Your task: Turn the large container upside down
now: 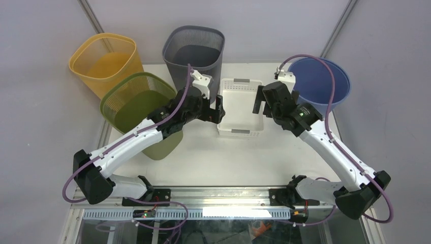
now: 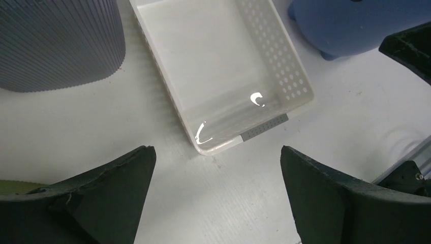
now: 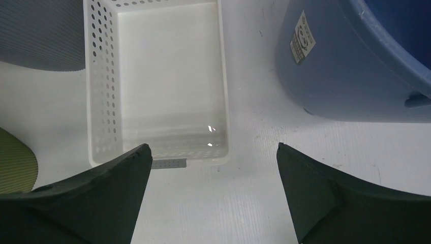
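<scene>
**While both grippers hang wide open, the white basket sits mouth up between them**

The white basket point(image 1: 239, 104) stands at the middle of the table point(image 1: 228, 157), toward the far side, with its open side up. Its side walls are full of small holes, a grey tab sits on its near rim, and its inside shows only its own glossy white floor.

A grey bin point(image 1: 195, 51) stands just far-left of it, mouth up and dark inside. Further left are a green basket point(image 1: 137, 101) and, beyond that, a yellow basket point(image 1: 104, 61), both mouth up. A blue bin point(image 1: 325, 81) stands to the right, apart from the white basket.

The left gripper point(image 1: 219, 109) hangs by the basket's left rim and the right gripper point(image 1: 257, 104) by its right rim. On both, the jaws are spread wide and hold nothing. Each wrist view looks down between the dark fingers point(image 2: 117, 188) onto the basket's near end and bare table.
</scene>
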`<state>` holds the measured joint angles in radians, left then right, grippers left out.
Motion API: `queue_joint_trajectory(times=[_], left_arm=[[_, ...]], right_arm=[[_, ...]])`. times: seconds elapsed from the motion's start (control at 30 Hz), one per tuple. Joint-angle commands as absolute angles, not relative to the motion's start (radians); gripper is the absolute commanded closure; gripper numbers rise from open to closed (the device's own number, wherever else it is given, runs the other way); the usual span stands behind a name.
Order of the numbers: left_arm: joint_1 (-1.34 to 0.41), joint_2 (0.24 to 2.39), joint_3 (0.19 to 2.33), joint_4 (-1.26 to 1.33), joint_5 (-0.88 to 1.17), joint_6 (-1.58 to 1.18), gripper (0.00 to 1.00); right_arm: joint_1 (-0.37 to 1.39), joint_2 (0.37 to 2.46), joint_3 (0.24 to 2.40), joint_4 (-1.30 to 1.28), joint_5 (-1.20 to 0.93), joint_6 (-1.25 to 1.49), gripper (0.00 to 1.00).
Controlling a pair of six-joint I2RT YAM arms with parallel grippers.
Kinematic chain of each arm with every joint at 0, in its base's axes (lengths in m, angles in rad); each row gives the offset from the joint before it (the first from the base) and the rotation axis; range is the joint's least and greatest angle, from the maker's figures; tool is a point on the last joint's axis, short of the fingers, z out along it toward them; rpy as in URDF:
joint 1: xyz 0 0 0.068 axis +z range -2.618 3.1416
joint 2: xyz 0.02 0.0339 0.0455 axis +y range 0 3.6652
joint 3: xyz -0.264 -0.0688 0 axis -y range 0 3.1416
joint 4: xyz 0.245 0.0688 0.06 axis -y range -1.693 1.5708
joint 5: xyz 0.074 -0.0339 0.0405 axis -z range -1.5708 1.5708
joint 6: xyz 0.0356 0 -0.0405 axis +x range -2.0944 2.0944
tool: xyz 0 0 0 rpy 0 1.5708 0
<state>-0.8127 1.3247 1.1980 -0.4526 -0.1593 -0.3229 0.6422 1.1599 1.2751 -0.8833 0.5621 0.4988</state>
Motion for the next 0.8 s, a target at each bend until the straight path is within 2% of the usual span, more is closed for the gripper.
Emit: queue_joint_trajectory(times=[0.0, 0.37, 0.57, 0.77], left_arm=[[-0.823, 1.249, 1.168, -0.362, -0.173, -0.301, 0.01], [-0.826, 1.222, 1.127, -0.337, -0.146, -0.300, 0.01], [-0.912, 1.252, 1.114, -0.339, -0.172, -0.301, 0.01], [-0.988, 1.309, 1.097, -0.318, -0.158, -0.355, 0.01]], right_arm=[[0.646, 1.107, 1.260, -0.809, 0.571, 0.513, 0.02], [0.647, 1.085, 1.203, -0.802, 0.533, 0.569, 0.03], [0.646, 1.063, 1.182, -0.781, 0.499, 0.576, 0.03], [0.647, 1.040, 1.298, -0.800, 0.535, 0.494, 0.03]])
